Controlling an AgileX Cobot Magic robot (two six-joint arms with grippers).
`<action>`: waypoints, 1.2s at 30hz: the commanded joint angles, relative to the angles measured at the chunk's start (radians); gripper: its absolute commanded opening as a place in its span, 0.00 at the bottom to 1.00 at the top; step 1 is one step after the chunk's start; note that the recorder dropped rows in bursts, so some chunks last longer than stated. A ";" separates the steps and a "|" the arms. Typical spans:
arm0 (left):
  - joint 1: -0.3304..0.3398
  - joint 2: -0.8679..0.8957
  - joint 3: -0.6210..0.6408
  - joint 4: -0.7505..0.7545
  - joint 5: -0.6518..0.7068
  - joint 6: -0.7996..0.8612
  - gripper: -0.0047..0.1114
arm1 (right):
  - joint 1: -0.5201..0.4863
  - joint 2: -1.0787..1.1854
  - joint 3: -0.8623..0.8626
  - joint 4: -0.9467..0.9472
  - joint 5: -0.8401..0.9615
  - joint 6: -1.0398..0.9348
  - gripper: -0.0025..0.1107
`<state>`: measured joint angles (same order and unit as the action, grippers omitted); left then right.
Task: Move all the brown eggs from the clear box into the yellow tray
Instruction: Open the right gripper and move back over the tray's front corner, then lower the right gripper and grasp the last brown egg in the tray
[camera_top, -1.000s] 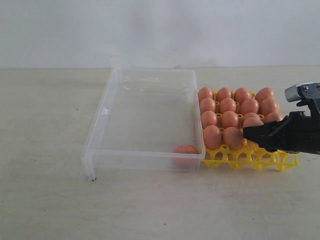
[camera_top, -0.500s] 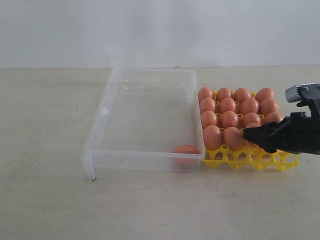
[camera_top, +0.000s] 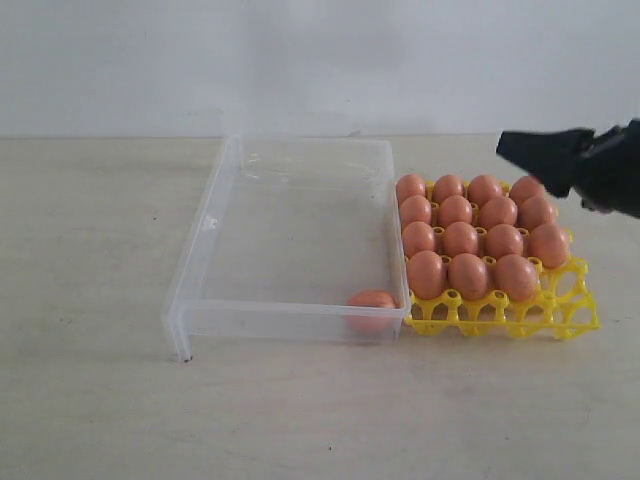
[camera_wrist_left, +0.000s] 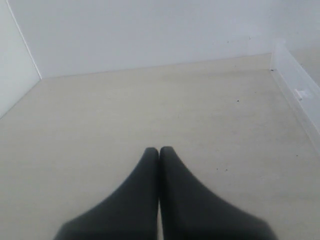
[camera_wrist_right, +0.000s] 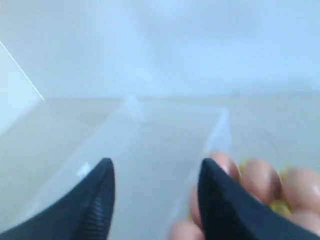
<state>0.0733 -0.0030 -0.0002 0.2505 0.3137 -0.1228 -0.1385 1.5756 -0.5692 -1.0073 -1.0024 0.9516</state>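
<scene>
Right gripper (camera_top: 520, 150): jaws spread, nothing between them, fingers (camera_wrist_right: 102, 197) empty in the wrist view. It hovers above the far right side of the yellow tray (camera_top: 565, 318), clear of the brown eggs (camera_top: 460, 238) seated there.

Tray holds fifteen by my count. The cups along its near edge are open, including one at the right end of the near egg row.

One last egg (camera_top: 372, 299) sits in the clear box (camera_top: 205, 225), at the near right corner, against the wall next to the tray. It lies on its side, long axis roughly left-right.

From the right gripper the egg is left and near, across the full tray and over the box wall.

Left gripper (camera_wrist_left: 159, 151): pressed together, empty, over bare table (camera_wrist_left: 100, 120), box wall only at the edge of its view.

The right arm looks nearer, so the pick is likely its job.
</scene>
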 joint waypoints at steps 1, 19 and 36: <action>-0.004 0.003 0.000 0.002 -0.003 -0.004 0.00 | 0.000 -0.126 -0.001 0.032 -0.175 0.033 0.14; -0.004 0.003 0.000 0.002 -0.003 -0.004 0.00 | 0.727 0.066 -0.628 0.172 1.281 -0.311 0.02; -0.004 0.003 0.000 0.002 -0.003 -0.004 0.00 | 0.679 0.439 -1.123 1.085 2.177 -1.880 0.08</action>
<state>0.0733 -0.0030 -0.0002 0.2505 0.3137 -0.1228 0.5481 1.9747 -1.6850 0.0655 1.1766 -0.8824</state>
